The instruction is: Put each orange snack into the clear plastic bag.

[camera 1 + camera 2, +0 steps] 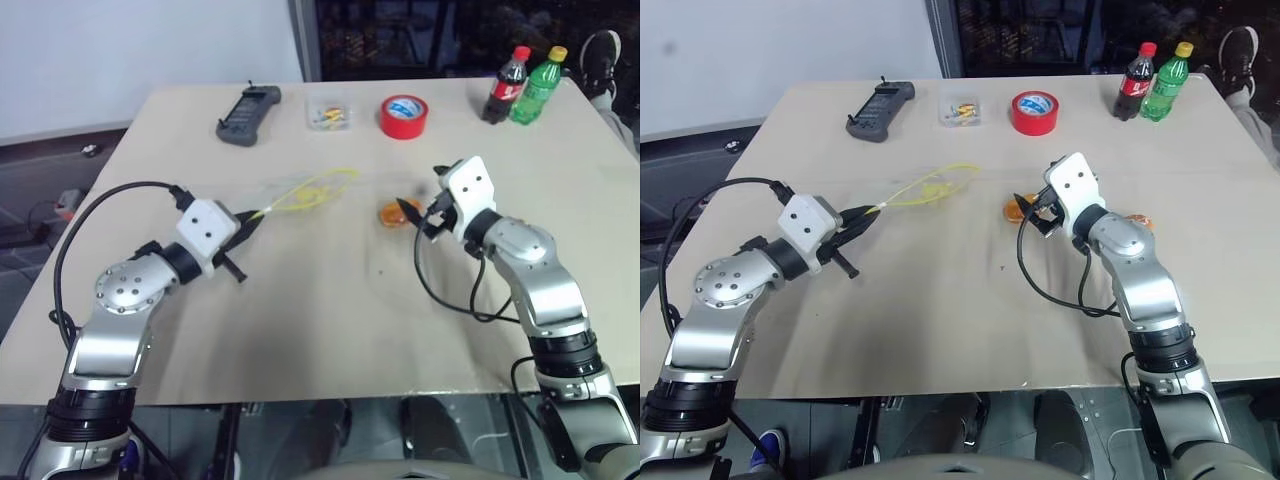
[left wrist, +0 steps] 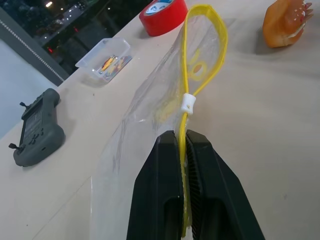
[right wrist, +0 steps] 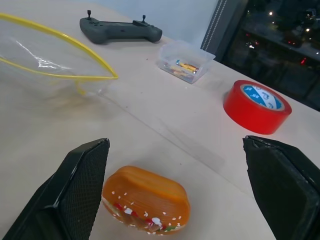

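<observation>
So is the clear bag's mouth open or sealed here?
Open. The yellow seal strip of the bag spreads into a loop, held at one end by the left gripper.

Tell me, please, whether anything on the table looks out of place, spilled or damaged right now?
Nothing stands out. The clear plastic bag is pinched at its yellow seal by the left gripper, mouth open. One orange snack lies intact on the table ahead of the open fingers of the right gripper. The two bottles stand upright.

head pair looking down over table (image 1: 330, 330), wrist cameras close, low
</observation>
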Motion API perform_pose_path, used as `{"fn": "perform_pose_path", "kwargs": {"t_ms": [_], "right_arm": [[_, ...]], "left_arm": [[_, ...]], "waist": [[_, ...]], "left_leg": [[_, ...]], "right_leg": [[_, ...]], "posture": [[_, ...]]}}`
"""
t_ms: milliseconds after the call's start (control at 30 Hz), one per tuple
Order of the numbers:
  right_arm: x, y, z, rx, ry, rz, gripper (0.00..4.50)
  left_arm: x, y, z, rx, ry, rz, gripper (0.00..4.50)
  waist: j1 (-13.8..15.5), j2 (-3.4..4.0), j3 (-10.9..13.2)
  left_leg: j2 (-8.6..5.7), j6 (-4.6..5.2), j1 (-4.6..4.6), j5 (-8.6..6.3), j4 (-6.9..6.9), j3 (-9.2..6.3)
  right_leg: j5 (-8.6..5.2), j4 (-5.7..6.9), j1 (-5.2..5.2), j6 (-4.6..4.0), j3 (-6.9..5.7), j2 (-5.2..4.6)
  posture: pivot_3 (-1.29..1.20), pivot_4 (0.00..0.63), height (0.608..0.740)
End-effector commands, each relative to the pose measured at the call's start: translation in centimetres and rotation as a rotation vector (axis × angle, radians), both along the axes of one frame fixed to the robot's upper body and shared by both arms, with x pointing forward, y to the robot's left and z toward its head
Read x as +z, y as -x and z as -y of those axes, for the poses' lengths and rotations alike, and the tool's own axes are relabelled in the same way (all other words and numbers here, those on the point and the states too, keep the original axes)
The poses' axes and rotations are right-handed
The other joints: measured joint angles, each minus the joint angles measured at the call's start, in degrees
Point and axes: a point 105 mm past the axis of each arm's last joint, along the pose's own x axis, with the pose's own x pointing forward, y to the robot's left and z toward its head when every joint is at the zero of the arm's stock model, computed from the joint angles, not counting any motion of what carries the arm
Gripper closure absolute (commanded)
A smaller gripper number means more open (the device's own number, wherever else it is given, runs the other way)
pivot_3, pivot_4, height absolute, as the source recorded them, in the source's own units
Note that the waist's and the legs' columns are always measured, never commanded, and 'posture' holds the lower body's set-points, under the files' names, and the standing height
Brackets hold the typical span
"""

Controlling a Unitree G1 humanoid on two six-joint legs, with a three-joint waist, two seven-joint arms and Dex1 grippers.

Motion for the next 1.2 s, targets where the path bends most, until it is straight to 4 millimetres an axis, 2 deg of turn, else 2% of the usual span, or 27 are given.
{"fn": "perform_pose_path", "kwargs": {"t_ms": [33, 200, 267, 400, 500, 633, 767, 1000, 1033, 1067, 1200], "right_arm": [[1.0, -0.1, 0.6, -0.059, -0.017, 0.025, 0.09], [-0.6, -1.0, 2.0, -0.174, -0.037, -0.072, 0.09], [-0.9, -0.7, 1.5, -0.155, -0.042, -0.099, 0.09], [-1.6, 0.7, -0.9, 0.013, -0.036, -0.142, 0.09], [-2.7, 0.5, -1.5, 0.078, 0.231, -0.014, 0.09], [-3.5, -1.0, -0.8, 0.116, 0.537, 0.137, 0.09], [-4.0, -2.5, -0.5, 0.156, 0.692, 0.220, 0.09], [-5.9, -3.9, -1.7, 0.265, 0.799, 0.230, 0.09], [-6.1, -4.0, -1.8, 0.279, 0.806, 0.229, 0.64], [-6.3, -4.1, -1.9, 0.289, 0.810, 0.223, 0.94], [-6.6, -4.7, -1.7, 0.300, 0.827, 0.209, 2.96]], "left_arm": [[0.7, 0.1, -0.5, 0.018, -0.009, 0.034, 4.50], [0.7, 0.1, -0.5, 0.025, -0.006, 0.032, 4.50], [0.6, 0.1, -0.4, 0.027, -0.002, 0.030, 4.50], [0.5, 0.2, -0.4, 0.028, -0.001, 0.026, 4.50], [0.4, 0.2, -0.3, 0.023, 0.000, 0.022, 4.50], [0.2, 1.0, 0.5, -0.038, 0.003, 0.003, 4.50], [0.0, 1.9, 0.7, -0.092, -0.011, -0.016, 4.50], [0.2, 1.7, 0.0, -0.106, -0.047, -0.016, 4.50], [0.2, 1.6, 0.1, -0.109, -0.050, -0.014, 4.50], [0.2, 1.6, 0.1, -0.111, -0.050, -0.013, 4.50], [0.3, 1.3, 0.5, -0.122, -0.045, -0.005, 4.50]], "waist": [[0.2, 0.00, 0.0], [0.5, 0.00, 0.0], [0.5, 0.00, 0.0], [0.4, 0.00, 0.0], [0.4, 0.00, 0.0], [0.4, -0.01, 0.0], [0.3, -0.03, 0.0], [0.2, -0.07, 0.0], [0.1, -0.07, 0.0], [0.2, -0.08, 0.0], [0.3, -0.08, 0.0]], "left_leg": [[0.02, 0.00, 0.00, 0.00, -0.01, 0.03], [0.03, 0.00, 0.00, -0.01, -0.02, 0.08], [0.03, 0.00, 0.00, -0.01, -0.02, 0.09], [0.09, 0.02, 0.00, -0.02, -0.03, 0.15], [0.14, 0.05, 0.00, -0.05, -0.03, 0.24], [0.12, 0.07, 0.00, -0.05, -0.01, 0.40], [0.26, 0.06, 0.03, -0.05, -0.01, 0.55], [0.38, 0.08, 0.09, -0.06, -0.03, 0.90], [0.44, 0.09, 0.14, -0.07, -0.03, 1.01], [0.50, 0.09, 0.15, -0.07, -0.03, 1.09], [0.64, 0.08, 0.21, -0.08, -0.03, 1.21]], "right_leg": [[0.00, 0.00, -0.01, 0.00, 0.04, 0.00], [0.00, 0.01, -0.04, 0.00, 0.12, 0.07], [0.00, 0.00, -0.04, 0.00, 0.15, 0.07], [0.00, 0.00, -0.08, 0.00, 0.21, 0.08], [0.00, 0.00, -0.11, 0.00, 0.18, 0.09], [0.01, -0.04, -0.11, 0.02, 0.19, 0.12], [0.00, -0.04, -0.14, 0.02, 0.31, 0.18], [0.02, -0.03, -0.24, 0.00, 0.71, 0.38], [0.03, -0.03, -0.24, -0.01, 0.82, 0.46], [0.05, -0.04, -0.24, -0.04, 0.92, 0.54], [0.08, -0.04, -0.25, -0.10, 1.09, 0.71]], "posture": [[0.00, 0.150, 0.740], [0.00, 0.150, 0.740], [0.00, 0.150, 0.740], [0.00, 0.150, 0.740], [0.00, 0.150, 0.740], [0.00, 0.150, 0.740], [0.00, 0.150, 0.740], [0.00, 0.150, 0.740], [0.00, 0.150, 0.740], [0.00, 0.150, 0.740], [0.00, 0.150, 0.740]]}}
